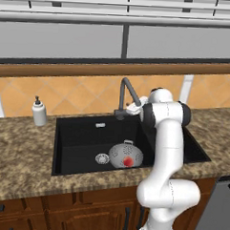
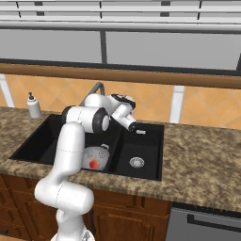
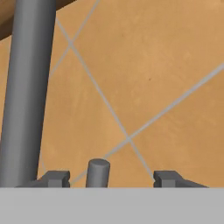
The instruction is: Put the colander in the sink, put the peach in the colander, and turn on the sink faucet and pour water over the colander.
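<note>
My hand (image 3: 104,178) stands spread around the sink faucet's (image 3: 26,92) stiff, slick lever (image 3: 98,172); I'd push near its tip.

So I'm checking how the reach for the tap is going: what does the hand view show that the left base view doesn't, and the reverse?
Hand view: the gripper, its jaws apart, either side of a short grey lever.
Left base view: the peach inside the colander, in the sink, plus a soap dispenser.
Both: the sink faucet and the orange tiled wall.
</note>
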